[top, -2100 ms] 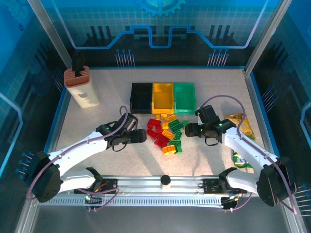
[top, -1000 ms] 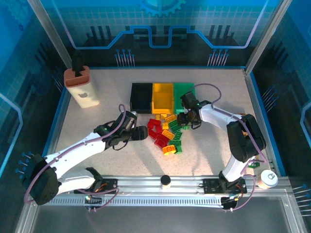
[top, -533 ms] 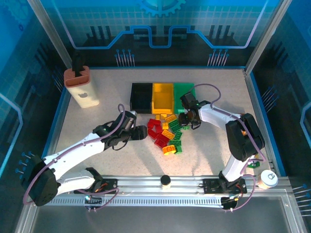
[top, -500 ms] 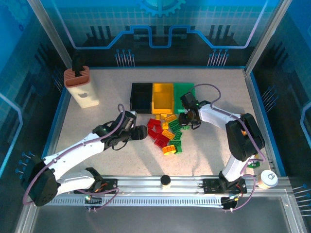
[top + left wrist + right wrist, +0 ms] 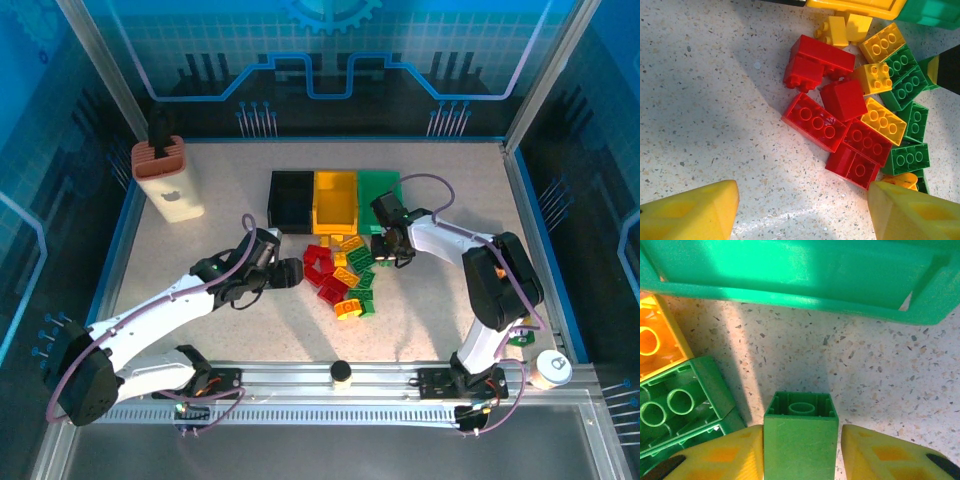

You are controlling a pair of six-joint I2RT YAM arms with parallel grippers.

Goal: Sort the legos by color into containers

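Note:
Red, yellow and green legos point(image 5: 345, 275) lie in a heap in front of three containers: black point(image 5: 291, 200), yellow point(image 5: 335, 200) and green point(image 5: 380, 192). My right gripper point(image 5: 386, 252) is low at the heap's far right edge, just in front of the green container point(image 5: 790, 270). It is closing on a small green lego point(image 5: 800, 440) whose hollow underside faces outward. My left gripper point(image 5: 290, 272) hangs open over bare table left of the heap. Its yellow fingers point(image 5: 695, 212) stand wide apart, with the red legos point(image 5: 812, 120) just ahead of them.
A tall beige holder point(image 5: 168, 180) stands at the back left. A small round cap point(image 5: 342, 373) sits by the front rail and a white cup point(image 5: 548, 368) at the front right. More green legos point(image 5: 675, 405) and a yellow one point(image 5: 652, 340) lie left of the right gripper.
The right arm swung in from the table's right side to the heap two seconds ago. In the last second its fingers closed in on the green lego. The left arm barely moved.

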